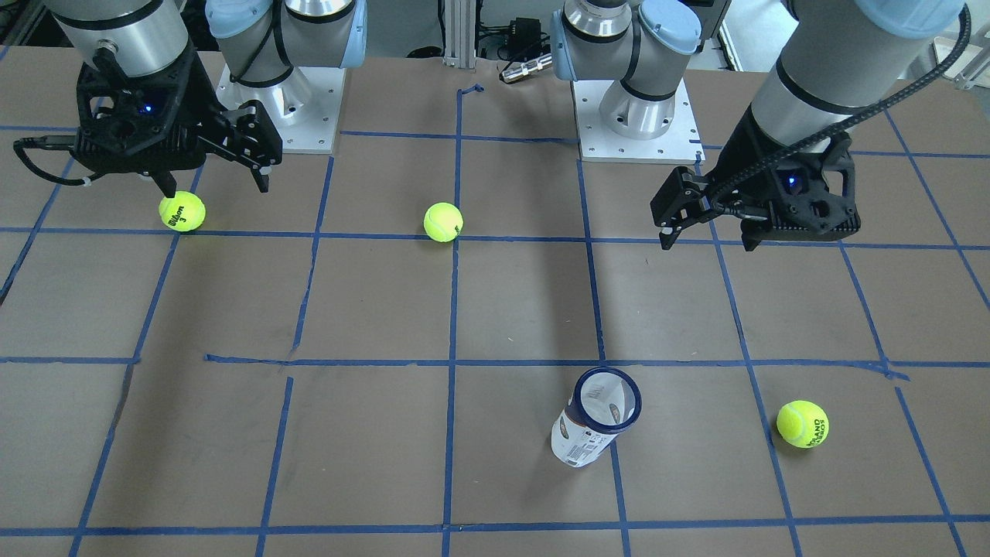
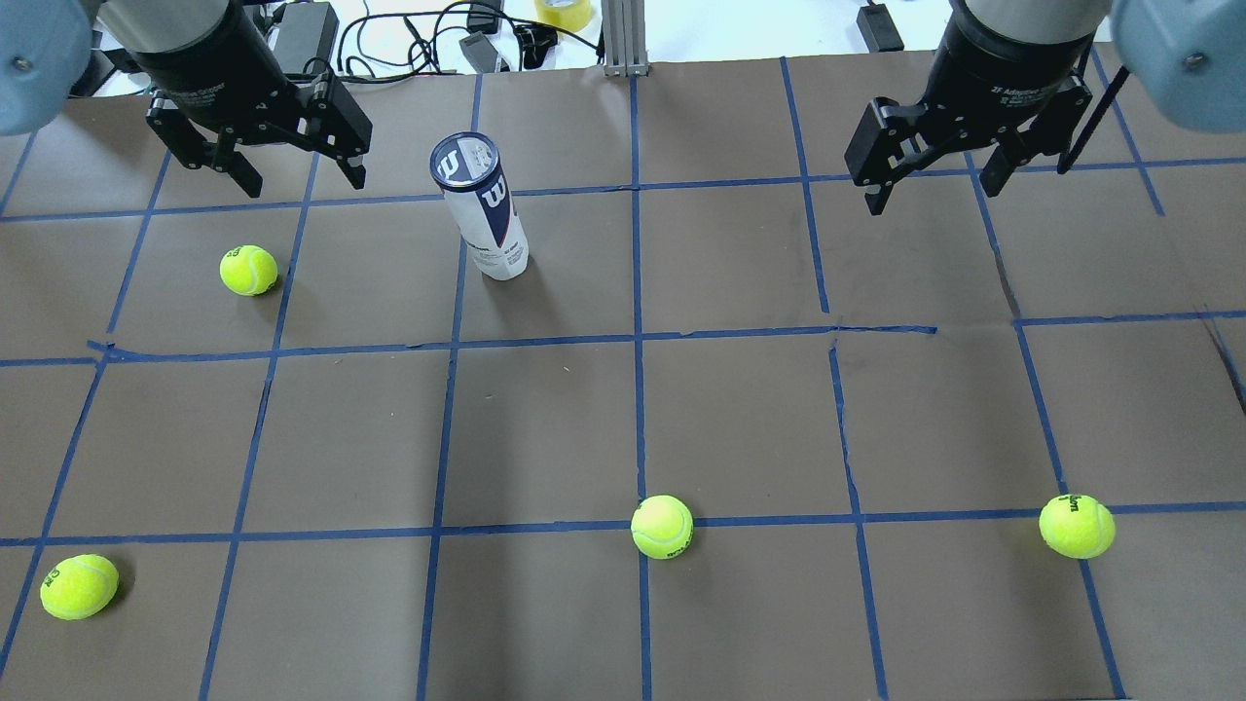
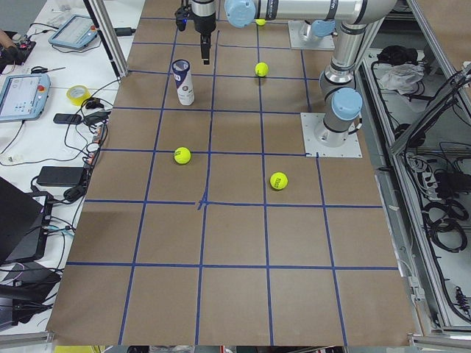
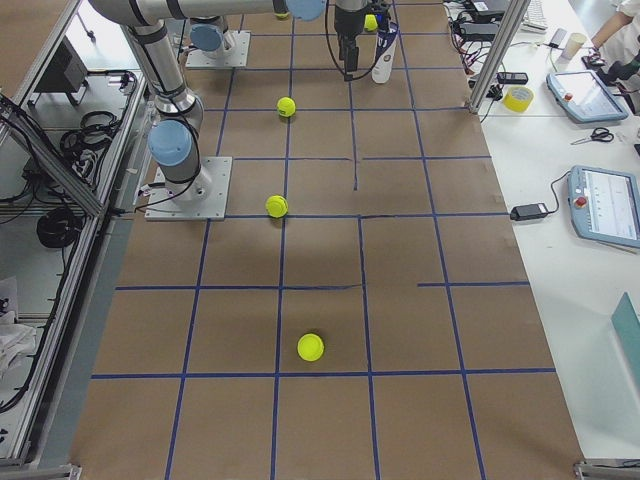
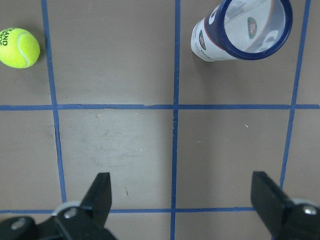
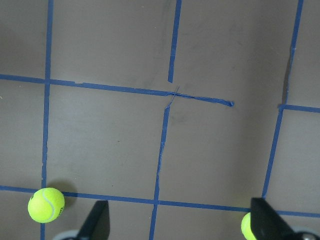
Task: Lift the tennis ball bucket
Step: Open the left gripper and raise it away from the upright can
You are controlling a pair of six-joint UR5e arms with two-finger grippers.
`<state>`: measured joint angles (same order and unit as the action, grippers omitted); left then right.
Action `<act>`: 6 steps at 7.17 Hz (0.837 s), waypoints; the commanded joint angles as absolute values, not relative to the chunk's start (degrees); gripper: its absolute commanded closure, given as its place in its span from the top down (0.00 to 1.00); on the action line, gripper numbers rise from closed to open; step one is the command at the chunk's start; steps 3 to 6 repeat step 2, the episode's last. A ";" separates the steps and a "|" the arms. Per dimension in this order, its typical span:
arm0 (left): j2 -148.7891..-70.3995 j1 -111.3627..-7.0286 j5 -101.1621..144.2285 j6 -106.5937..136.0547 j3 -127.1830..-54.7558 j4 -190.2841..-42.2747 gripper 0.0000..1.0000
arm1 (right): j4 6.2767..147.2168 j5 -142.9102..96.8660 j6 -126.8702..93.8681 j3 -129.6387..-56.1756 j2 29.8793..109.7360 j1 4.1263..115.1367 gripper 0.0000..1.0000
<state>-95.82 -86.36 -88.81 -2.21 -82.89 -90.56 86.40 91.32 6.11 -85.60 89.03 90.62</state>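
One tennis ball (image 2: 78, 586) lay nearest on the counter (image 2: 730, 419); beyond, the left end effector (image 2: 302, 182) hovered wide open near the upright tennis ball bucket (image 2: 484, 209), apparently spread for its girth, while the right end effector (image 2: 933, 195) hung equally wide, well apart.

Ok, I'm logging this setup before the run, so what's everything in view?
table: one, brown with blue tape grid, under everything
tennis ball bucket: one, white with navy rim, upright, robot's left of centre
tennis balls: five, yellow-green, scattered apart on the table
tape roll: one, yellow, side bench
left claw: one, black, open above the table, near the bucket
right claw: one, black, open above the table
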 commanded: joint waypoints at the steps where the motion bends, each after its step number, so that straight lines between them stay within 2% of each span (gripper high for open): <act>1: -95.45 -86.40 -89.03 -2.29 -84.54 -90.18 1.00 | 86.40 91.32 6.15 -85.61 89.03 90.62 1.00; 6: -95.28 -86.40 -89.03 -2.29 -84.90 -90.09 1.00 | 86.40 91.32 6.07 -85.61 89.03 90.62 1.00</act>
